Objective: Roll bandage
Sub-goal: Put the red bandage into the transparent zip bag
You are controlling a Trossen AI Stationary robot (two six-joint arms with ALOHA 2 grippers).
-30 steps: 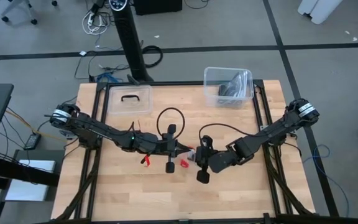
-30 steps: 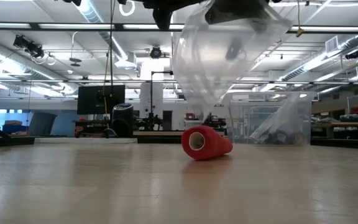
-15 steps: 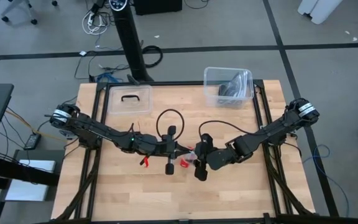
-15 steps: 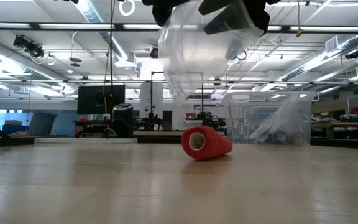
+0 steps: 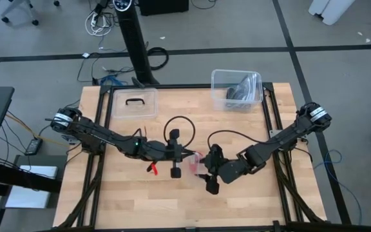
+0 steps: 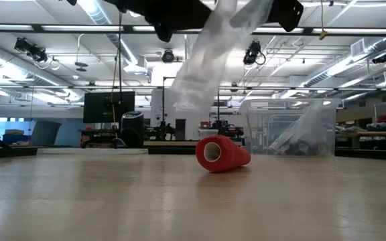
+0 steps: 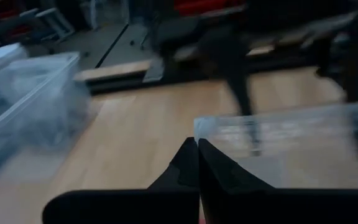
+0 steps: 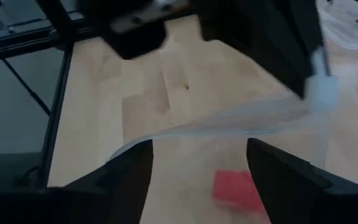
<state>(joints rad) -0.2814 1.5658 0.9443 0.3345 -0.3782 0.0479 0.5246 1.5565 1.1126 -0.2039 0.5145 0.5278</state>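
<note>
Right gripper (image 8: 197, 180) has let the bag (image 6: 210, 57) go, fingers wide; left gripper (image 7: 197, 163) stays pinched on its edge. Bandage (image 6: 221, 154) lies rolled mid-desk: light, soft, squashy. I'd grip across its sides.

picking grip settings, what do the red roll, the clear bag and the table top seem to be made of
Bandage roll: looks like soft matte red fabric, wound in layers around a hollow core.
Clear plastic bag: thin glossy film, see-through and crinkled, hanging limp from the shut left gripper.
Table top: pale wood, likely sealed; plank seams and a faint sheen show.
</note>
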